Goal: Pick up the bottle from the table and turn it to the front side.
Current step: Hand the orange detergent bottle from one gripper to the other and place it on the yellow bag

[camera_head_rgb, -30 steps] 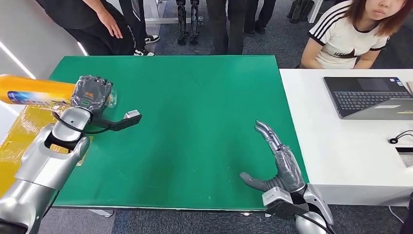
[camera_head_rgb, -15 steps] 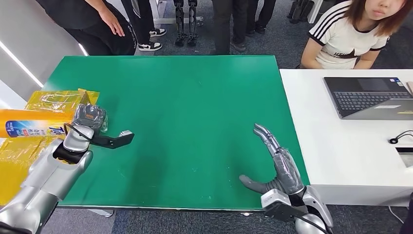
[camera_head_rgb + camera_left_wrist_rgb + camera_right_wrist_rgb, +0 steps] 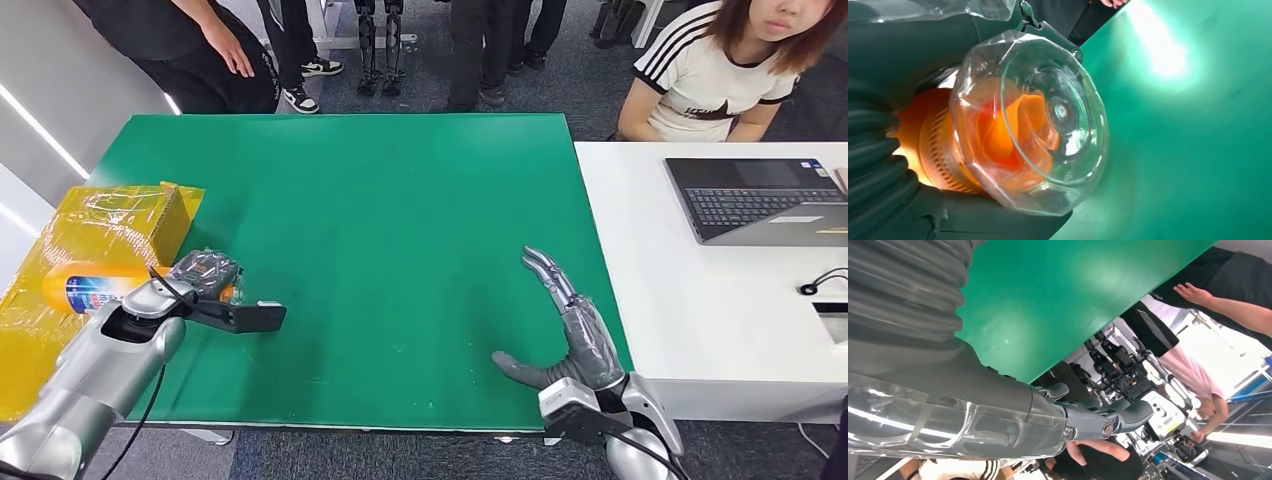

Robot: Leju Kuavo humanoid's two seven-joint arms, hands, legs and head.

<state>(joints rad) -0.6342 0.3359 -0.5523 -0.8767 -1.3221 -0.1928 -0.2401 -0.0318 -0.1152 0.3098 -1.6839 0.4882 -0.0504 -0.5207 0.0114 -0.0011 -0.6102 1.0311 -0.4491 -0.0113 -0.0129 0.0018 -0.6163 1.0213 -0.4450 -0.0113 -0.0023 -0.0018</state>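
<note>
Because my left hand (image 3: 203, 272) has its fingers (image 3: 878, 165) clamped near the clear cap of the orange bottle (image 3: 90, 288), while my right hand (image 3: 575, 340) hovers open above the tabletop (image 3: 400, 230), the long body could droop into the yellow box (image 3: 110, 215).

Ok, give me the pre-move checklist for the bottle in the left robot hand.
1. Left robot hand grips the bottle: ok.
2. Bottle lifted off the green table: ok, it lies sideways over the yellow box at the table's left edge.
3. Clear cap on: ok.
4. Label facing front: cannot tell.
5. Right robot hand open, away from the bottle: ok.
6. People stand at the far edge: not ok.
</note>
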